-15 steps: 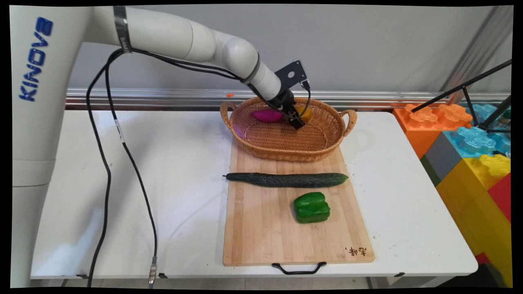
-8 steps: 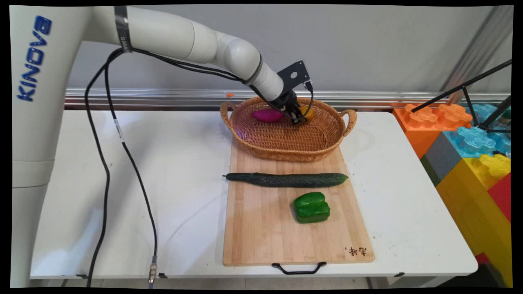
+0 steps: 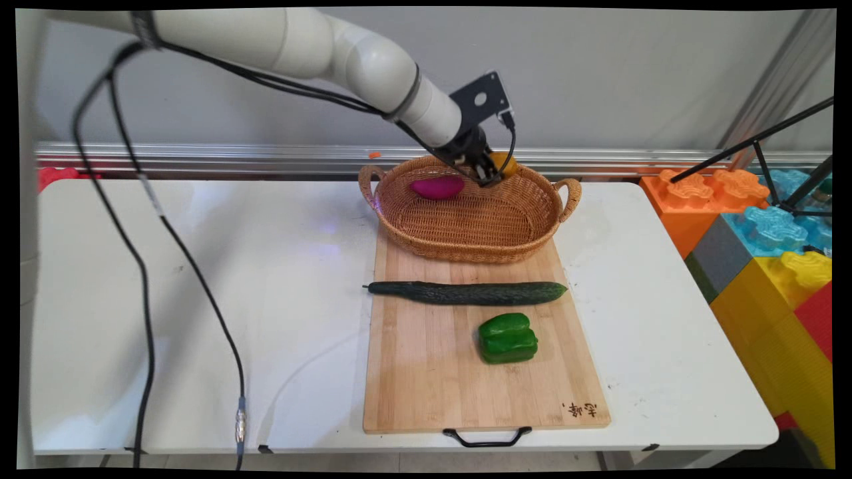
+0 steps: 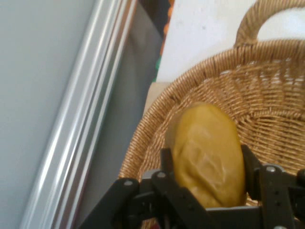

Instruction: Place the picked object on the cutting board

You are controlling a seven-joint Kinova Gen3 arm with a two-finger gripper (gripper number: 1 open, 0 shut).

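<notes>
My gripper hangs over the back of the wicker basket, shut on a yellow-brown potato. In the hand view the potato fills the space between my two fingers, with the basket's woven rim just beyond it. The potato is lifted a little above the basket floor, near the far rim. A purple sweet potato lies inside the basket to the left of my gripper.
The basket stands on the far end of a wooden cutting board. A long cucumber lies across the board and a green bell pepper sits nearer. Big coloured toy blocks stand at the right. Black cables hang at the left.
My gripper went down to the potato in the basket, shut on it, and has risen toward the far rim with it. The arm swung up and left.
</notes>
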